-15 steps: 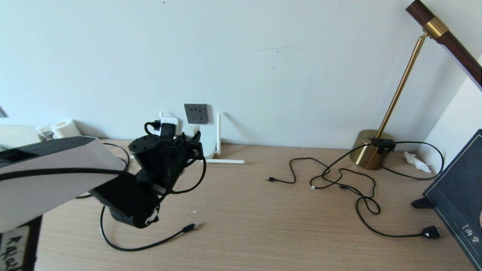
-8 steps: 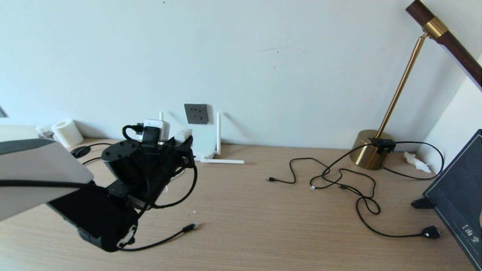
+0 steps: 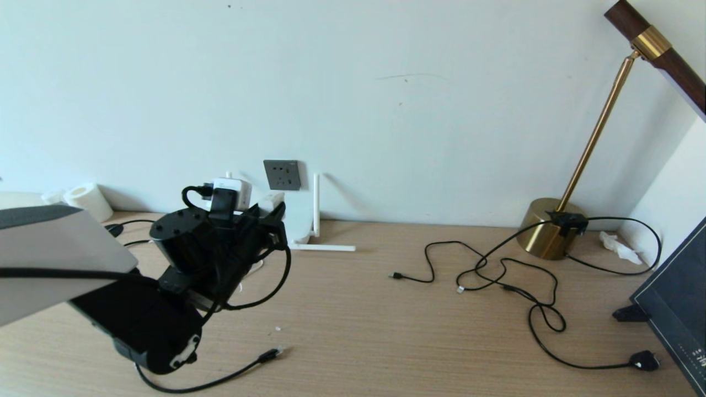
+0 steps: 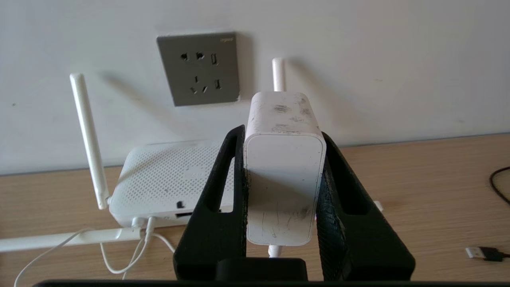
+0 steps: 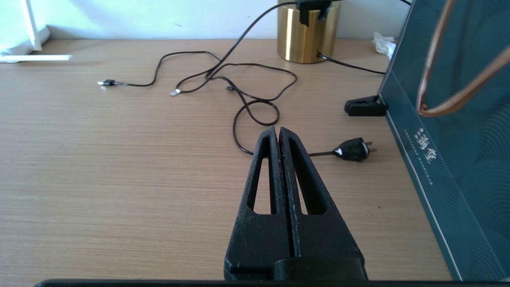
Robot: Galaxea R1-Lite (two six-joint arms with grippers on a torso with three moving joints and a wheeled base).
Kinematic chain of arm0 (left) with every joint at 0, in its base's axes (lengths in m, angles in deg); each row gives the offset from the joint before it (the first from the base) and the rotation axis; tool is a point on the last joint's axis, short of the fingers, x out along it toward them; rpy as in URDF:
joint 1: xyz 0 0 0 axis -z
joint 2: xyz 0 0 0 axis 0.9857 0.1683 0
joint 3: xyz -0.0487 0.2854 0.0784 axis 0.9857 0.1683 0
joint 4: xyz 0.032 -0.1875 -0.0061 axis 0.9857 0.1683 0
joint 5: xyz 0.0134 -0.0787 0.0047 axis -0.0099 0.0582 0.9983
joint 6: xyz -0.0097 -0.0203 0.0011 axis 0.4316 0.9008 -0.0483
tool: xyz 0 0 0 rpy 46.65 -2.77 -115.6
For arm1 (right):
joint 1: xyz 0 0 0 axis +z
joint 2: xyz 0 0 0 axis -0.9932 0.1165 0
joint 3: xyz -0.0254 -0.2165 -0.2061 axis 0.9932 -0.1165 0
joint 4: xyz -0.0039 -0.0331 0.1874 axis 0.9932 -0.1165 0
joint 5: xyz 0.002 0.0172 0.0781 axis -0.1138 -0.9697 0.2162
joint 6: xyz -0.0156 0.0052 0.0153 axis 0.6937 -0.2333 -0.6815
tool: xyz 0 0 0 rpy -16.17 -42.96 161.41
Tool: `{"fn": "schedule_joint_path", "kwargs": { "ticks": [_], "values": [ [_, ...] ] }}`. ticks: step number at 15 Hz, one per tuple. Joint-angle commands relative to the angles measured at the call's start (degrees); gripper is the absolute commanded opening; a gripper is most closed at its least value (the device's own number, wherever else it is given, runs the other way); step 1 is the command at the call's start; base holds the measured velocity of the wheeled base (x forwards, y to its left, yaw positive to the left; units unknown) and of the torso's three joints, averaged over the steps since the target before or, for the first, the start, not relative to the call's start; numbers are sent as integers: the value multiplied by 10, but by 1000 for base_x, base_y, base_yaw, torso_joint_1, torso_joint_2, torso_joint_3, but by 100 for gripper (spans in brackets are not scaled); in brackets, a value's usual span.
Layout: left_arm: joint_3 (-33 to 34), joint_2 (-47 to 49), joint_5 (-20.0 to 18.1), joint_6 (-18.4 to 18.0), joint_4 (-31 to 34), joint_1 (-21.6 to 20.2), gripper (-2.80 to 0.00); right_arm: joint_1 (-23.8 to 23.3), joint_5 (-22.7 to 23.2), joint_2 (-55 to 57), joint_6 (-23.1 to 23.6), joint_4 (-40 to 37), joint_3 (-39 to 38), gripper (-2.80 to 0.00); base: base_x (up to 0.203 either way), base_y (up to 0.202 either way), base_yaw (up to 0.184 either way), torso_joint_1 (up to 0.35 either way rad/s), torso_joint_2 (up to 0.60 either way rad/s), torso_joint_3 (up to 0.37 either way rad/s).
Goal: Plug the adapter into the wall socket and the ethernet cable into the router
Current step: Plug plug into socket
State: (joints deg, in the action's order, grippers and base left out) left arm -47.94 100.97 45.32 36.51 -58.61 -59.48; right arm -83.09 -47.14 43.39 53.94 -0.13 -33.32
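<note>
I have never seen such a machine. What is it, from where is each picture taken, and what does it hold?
It is a robot with two arms. The wide picture comes from a camera on its head; the other two come from cameras on its wrists. The left gripper is shut on the adapter, a white plug block, in front of the wall socket and above the router. The right gripper is shut, holds nothing and hangs over the desk. The ethernet cable, thin black cords and a brass lamp are on the desk.

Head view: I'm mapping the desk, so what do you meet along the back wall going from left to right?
Paper roll → adapter held in the left gripper → wall socket → upright router antenna → brass lamp base.
</note>
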Motion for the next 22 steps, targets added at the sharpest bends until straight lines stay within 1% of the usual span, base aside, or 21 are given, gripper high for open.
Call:
{"fn": "schedule_joint_path", "kwargs": {
  "ticks": [1,4,7,9,11,13,16,22],
  "values": [
    [0,3,2,1,-5,-2,-280,0,0,1,0,0,0,-280,0,0,0,0,0,0],
    [-25,25,2,9,-5,-14,-280,0,0,1,0,0,0,-280,0,0,0,0,0,0],
    [-79,80,-5,19,-5,-52,-280,0,0,1,0,0,0,-280,0,0,0,0,0,0],
    [-125,123,-37,19,-5,-77,-280,0,0,1,0,0,0,-280,0,0,0,0,0,0],
    [-188,165,-52,18,-5,-93,-280,0,0,1,0,0,0,-280,0,0,0,0,0,0],
    [-258,206,-53,17,-5,-99,-280,0,0,1,0,0,0,-280,0,0,0,0,0,0],
    [-353,260,-38,17,-5,-101,-280,0,0,1,0,0,0,-280,0,0,0,0,0,0],
    [-452,317,-33,17,-5,-99,-280,0,0,1,0,0,0,-280,0,0,0,0,0,0]
  ]
}}
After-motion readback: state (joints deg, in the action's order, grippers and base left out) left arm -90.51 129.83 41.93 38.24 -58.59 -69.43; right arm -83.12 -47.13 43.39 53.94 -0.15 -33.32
